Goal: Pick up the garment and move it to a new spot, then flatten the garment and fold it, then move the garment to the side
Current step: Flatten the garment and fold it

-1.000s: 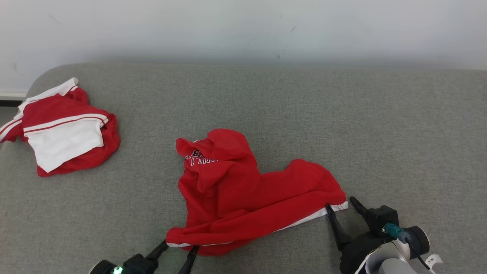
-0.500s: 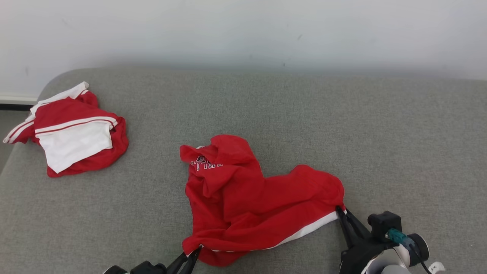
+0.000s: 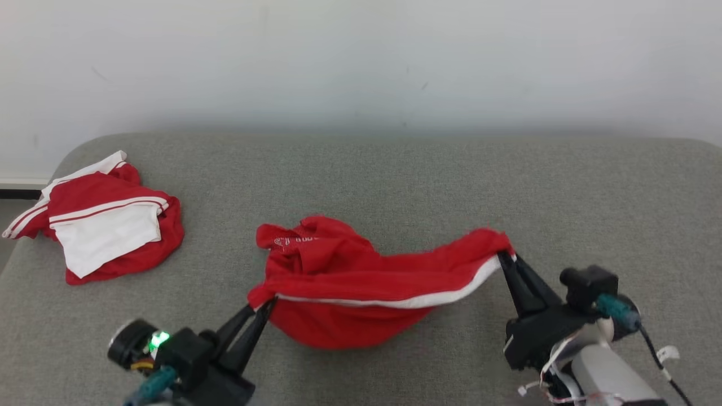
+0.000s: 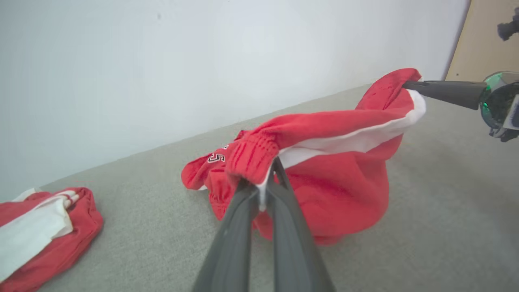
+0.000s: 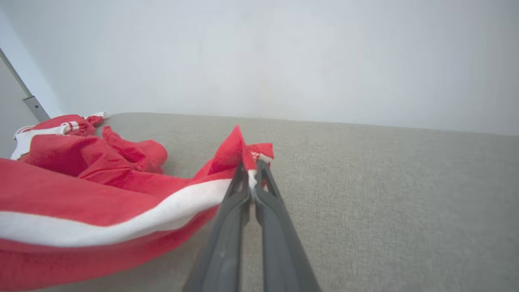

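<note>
Pinching the striped edge of the red garment [image 3: 350, 276], both jaws are clenched: left gripper [image 3: 264, 305] at lower left, right gripper [image 3: 506, 260] at centre right. It sags mid-frame, its bulk touching the grey padded surface [image 3: 395, 180]. Such shallow tip grips may slip if it is pulled taut.

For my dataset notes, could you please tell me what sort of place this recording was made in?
Likely an indoor room set up for laundry folding: a grey fabric-covered pad against a plain white wall, a red garment, another garment nearby.
</note>
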Tool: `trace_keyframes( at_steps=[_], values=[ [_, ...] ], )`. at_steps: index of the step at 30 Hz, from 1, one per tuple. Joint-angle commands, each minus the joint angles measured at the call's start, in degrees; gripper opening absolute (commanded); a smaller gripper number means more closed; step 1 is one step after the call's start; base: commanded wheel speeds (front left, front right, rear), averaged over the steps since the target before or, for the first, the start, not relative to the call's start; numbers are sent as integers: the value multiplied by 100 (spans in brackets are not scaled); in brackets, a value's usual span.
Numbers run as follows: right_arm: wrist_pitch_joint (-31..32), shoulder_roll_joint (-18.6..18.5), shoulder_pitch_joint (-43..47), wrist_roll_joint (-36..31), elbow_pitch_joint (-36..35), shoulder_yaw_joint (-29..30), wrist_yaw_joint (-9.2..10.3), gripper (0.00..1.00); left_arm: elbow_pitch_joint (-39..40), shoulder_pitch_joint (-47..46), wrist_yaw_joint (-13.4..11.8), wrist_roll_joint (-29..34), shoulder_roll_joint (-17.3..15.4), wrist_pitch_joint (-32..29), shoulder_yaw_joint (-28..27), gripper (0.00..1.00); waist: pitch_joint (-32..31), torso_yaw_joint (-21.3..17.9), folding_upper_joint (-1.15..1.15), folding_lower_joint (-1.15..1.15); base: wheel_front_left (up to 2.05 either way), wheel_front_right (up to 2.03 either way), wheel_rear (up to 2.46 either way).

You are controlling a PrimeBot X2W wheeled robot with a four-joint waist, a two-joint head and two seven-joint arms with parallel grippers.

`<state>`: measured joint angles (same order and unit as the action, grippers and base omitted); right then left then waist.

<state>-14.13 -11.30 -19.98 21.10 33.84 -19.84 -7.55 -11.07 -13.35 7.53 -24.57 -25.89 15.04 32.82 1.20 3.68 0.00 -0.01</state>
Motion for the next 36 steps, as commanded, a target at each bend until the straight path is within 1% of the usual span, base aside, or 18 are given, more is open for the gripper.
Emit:
trace_keyframes(
  at_steps=[1, 3, 8, 11, 14, 16, 17, 20, 24, 28, 30, 33, 36],
  values=[
    [117, -82, -294, 152, -172, -16, 13, 0, 69, -481, -12, -28, -174, 19, 160, 0, 113, -69, 0, 1, 0, 0, 0],
    [259, -171, -639, 267, -341, -14, 13, 0, 141, -1051, -12, -213, -285, -43, 341, 0, 289, -94, 0, 1, 0, 0, 0],
    [744, -192, -1907, 668, -632, 67, 13, 0, 164, -2843, -12, -734, -677, -359, 710, 0, 1009, -271, 0, 1, 0, 0, 0],
    [1018, -178, -2859, 693, -569, 159, 13, 0, 118, -3996, -12, -1035, -902, -563, 980, 0, 1469, -428, 0, 1, 0, 0, 0],
    [1268, -101, -3812, 774, -484, 216, 13, 0, 6, -5096, -12, -1450, -1066, -738, 1132, 0, 1911, -575, 0, 1, 0, 0, 0],
    [1406, -81, -4449, 831, -369, 278, 13, 0, -148, -5808, -12, -1705, -1128, -850, 1307, 0, 2166, -657, 0, 1, 0, 0, 0],
    [1406, -81, -4449, 831, -369, 278, 13, 0, -148, -5808, -12, -1705, -1128, -850, 1307, 0, 2166, -657, 0, 1, 0, 0, 0],
    [1660, 27, -5379, 1059, -136, 531, 13, 0, -391, -6838, -12, -1987, -1199, -1021, 1517, 0, 2557, -772, 0, 1, 0, 0, 0],
    [1959, -1, -6539, 1096, 264, 822, 13, 0, -809, -8083, -12, -2321, -1116, -1155, 1860, 0, 3033, -843, 0, 1, 0, 0, 0],
    [2076, 17, -7461, 1009, 705, 1040, 13, 0, -1279, -9101, -12, -2599, -986, -1105, 2129, 0, 3381, -902, 0, 1, 0, 0, 0],
    [2105, 50, -7821, 965, 946, 1140, 13, 0, -1485, -9493, -12, -2758, -896, -1056, 2281, 0, 3518, -937, 0, 1, 0, 0, 0],
    [2123, 76, -8293, 899, 1326, 1300, 13, 0, -1738, -10003, -12, -2878, -835, -1041, 2616, 0, 3646, -988, 0, 1, 0, 0, 0],
    [2073, 119, -8657, 841, 1683, 1419, 13, 0, -2014, -10434, -12, -3108, -766, -958, 2821, 0, 3760, -1037, 0, 1, 0, 0, 0]
  ],
)
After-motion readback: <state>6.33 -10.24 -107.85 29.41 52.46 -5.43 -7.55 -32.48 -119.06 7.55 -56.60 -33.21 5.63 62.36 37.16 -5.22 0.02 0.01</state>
